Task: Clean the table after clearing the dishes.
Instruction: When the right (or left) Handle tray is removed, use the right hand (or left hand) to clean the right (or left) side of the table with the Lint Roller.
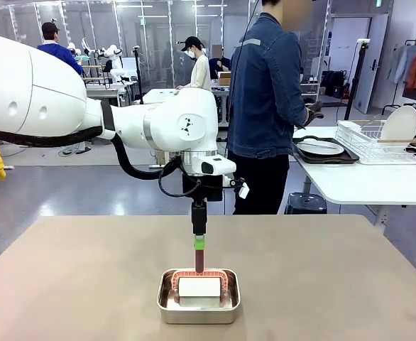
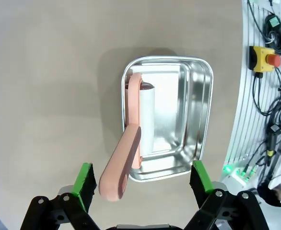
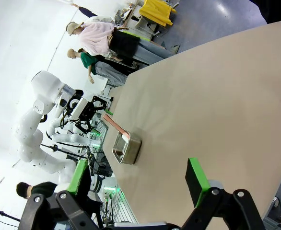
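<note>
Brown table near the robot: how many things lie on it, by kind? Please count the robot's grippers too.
Steel pan: 1
Roller with pink handle, lying in the pan: 1
Grippers, both open: 2 (left gripper, right gripper)
Total: 4, of which 2 are on the table

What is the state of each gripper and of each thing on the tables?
Pan: upright on the table.
Roller: lying in the pan, handle sticking out.
Left gripper: open, above the roller's handle.
Right gripper: open, holding nothing.
Plate: on a tray, on the white table.
</note>
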